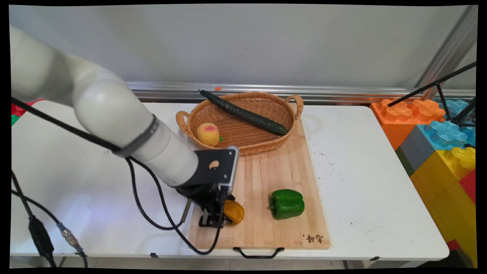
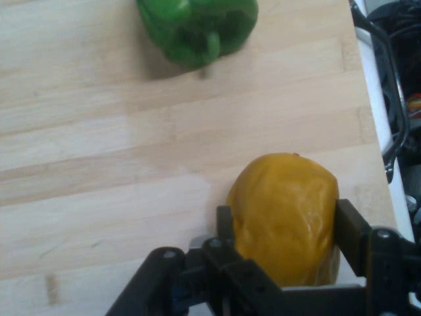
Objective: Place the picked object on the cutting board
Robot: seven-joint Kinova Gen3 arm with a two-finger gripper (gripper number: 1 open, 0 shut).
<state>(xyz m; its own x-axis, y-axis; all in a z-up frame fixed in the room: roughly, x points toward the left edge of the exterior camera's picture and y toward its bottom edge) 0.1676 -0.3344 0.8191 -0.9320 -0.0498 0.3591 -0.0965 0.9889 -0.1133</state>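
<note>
White table [image 1: 361, 179] w/ a pale wooden cutting board [image 1: 274, 179] lying on its near-centre, black handle at the near edge. Far end of the board carries an oval woven wicker basket [image 1: 266, 142] w/ two loop handles. Inside it: a long dark green cucumber [image 1: 243, 113], laid diagonally, its far-left tip poking over the rim, and a small yellow-pink peach-like fruit [image 1: 208, 134] at the basket's left side. To the right of the table, a stack of big toy blocks [image 1: 437, 148], orange, blue, grey, yellow.

On the board's near half, a glossy green bell pepper [image 1: 287, 203] lies on its side, right of centre; also seen at the top of the hand view [image 2: 197, 29]. Near, but apart, to its left sits a rounded orange-yellow fruit, mango-like [image 1: 233, 212] [image 2: 286, 217], on the board's near-left part.

Black two-finger gripper [image 1: 215, 219] [image 2: 283, 230] is down at board level, clenched on that orange-yellow fruit: one finger pad [image 2: 225, 227] on each side, both touching the skin. Fruit rests on the wood.
</note>
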